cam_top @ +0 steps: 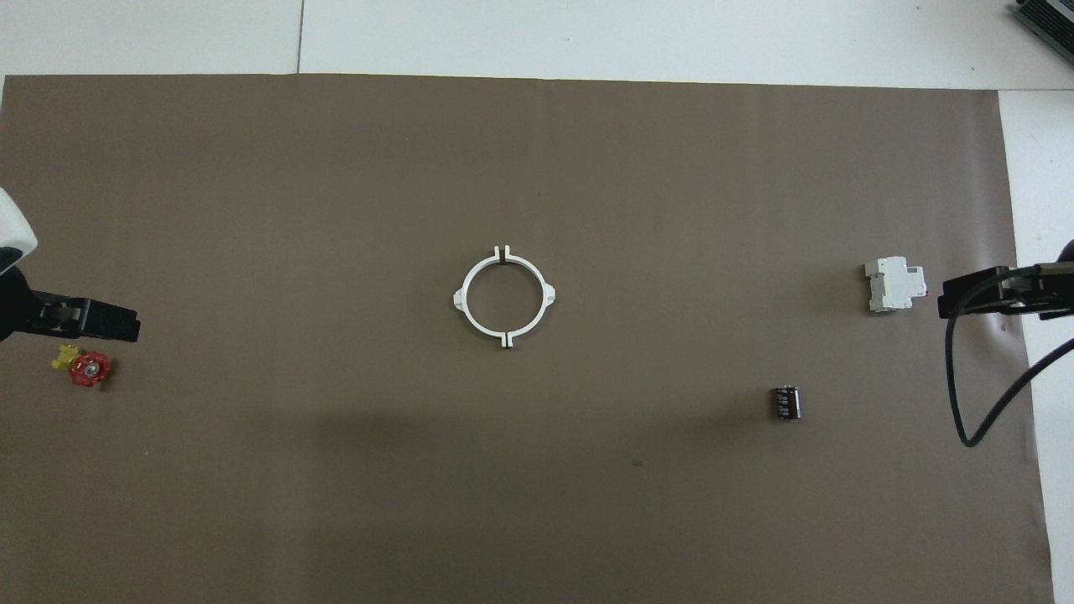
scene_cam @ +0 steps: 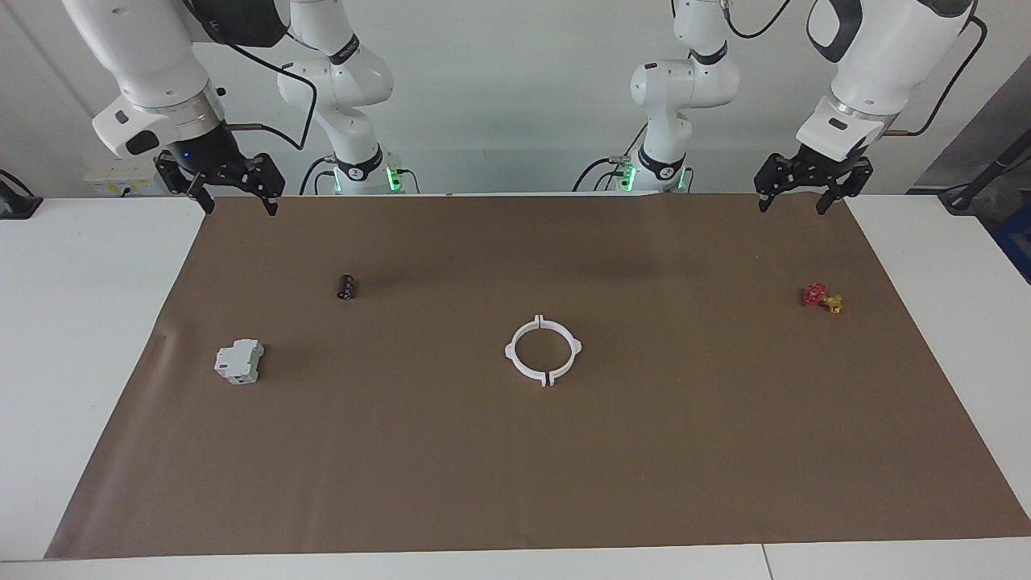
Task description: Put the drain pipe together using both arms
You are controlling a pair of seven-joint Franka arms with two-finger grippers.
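Note:
The drain pipe [scene_cam: 511, 351] [cam_top: 463, 298] lies flat mid-mat as two thin white half-rings set end to end in one ring. Narrow gaps show where their tabs meet, on the ring's nearer and farther sides. My left gripper [scene_cam: 792, 205] hangs open above the mat, toward the left arm's end. At the right arm's end my right gripper [scene_cam: 240, 205] hangs open over the mat too. Both are empty and well away from the ring.
A grey blocky device [scene_cam: 239, 361] [cam_top: 895, 283] and a small dark cylinder [scene_cam: 346, 286] [cam_top: 786, 402] lie toward the right arm's end. A red-and-yellow valve [scene_cam: 821, 297] [cam_top: 84, 366] lies toward the left arm's end. A brown mat [scene_cam: 515, 467] covers the white table.

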